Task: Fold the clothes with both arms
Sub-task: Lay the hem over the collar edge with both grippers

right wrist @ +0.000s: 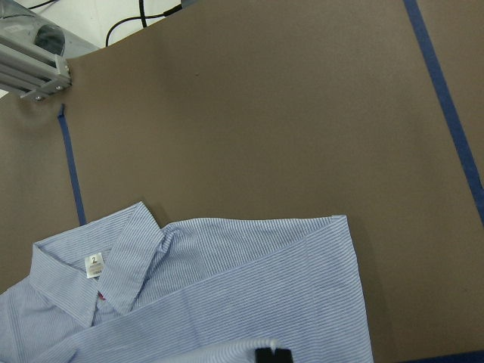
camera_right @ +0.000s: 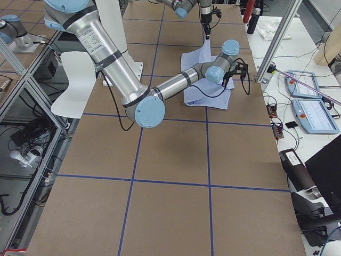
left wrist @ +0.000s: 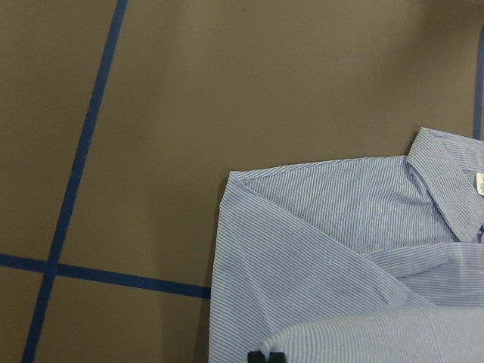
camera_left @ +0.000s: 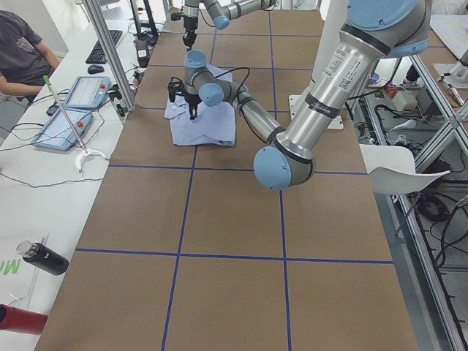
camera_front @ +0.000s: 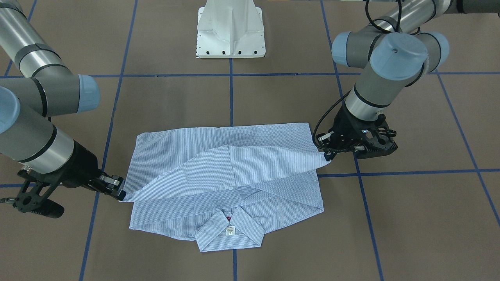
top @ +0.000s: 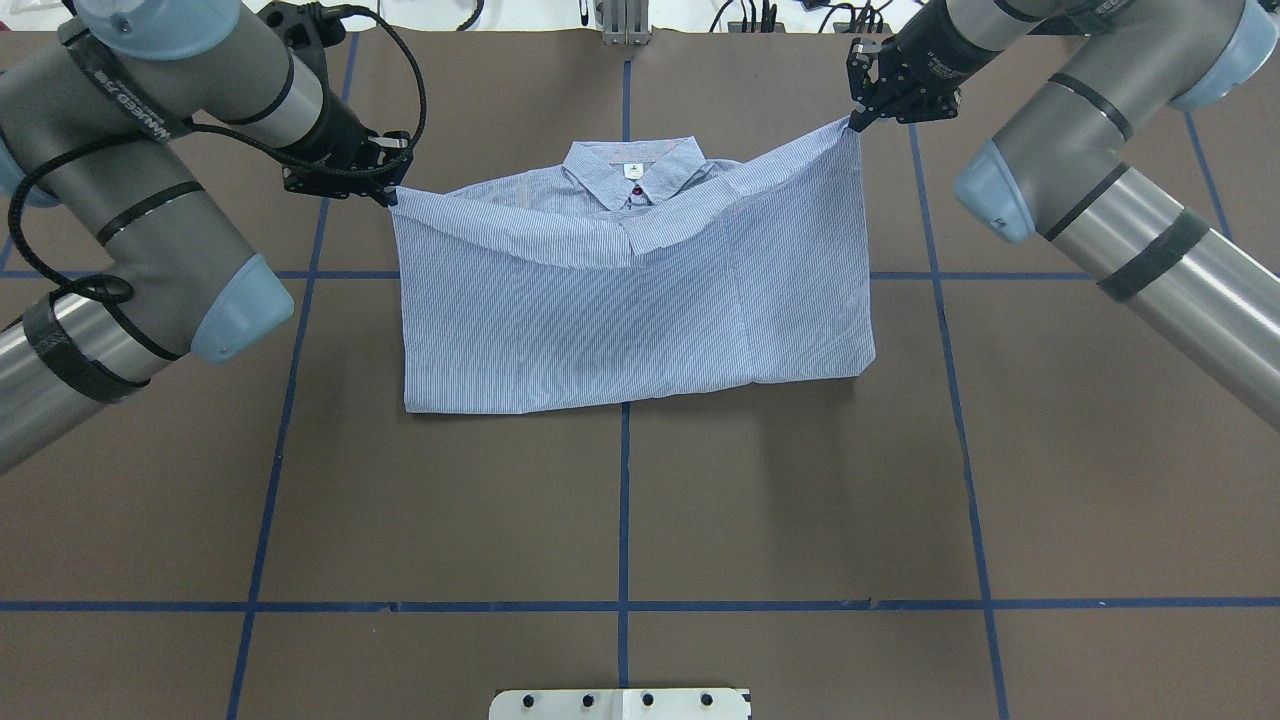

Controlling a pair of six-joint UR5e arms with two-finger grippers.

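Shirt [top: 620, 320] is half-folded, hem corners pinched by left end effector [top: 388, 196] and right end effector [top: 853, 123], not yet laid at the collar [top: 595, 168].

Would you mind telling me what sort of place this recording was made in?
Most likely a robotics lab's test cell: two arms hold a shirt on a table gridded with blue tape, beside a bench with control pendants and a person by a keyboard.
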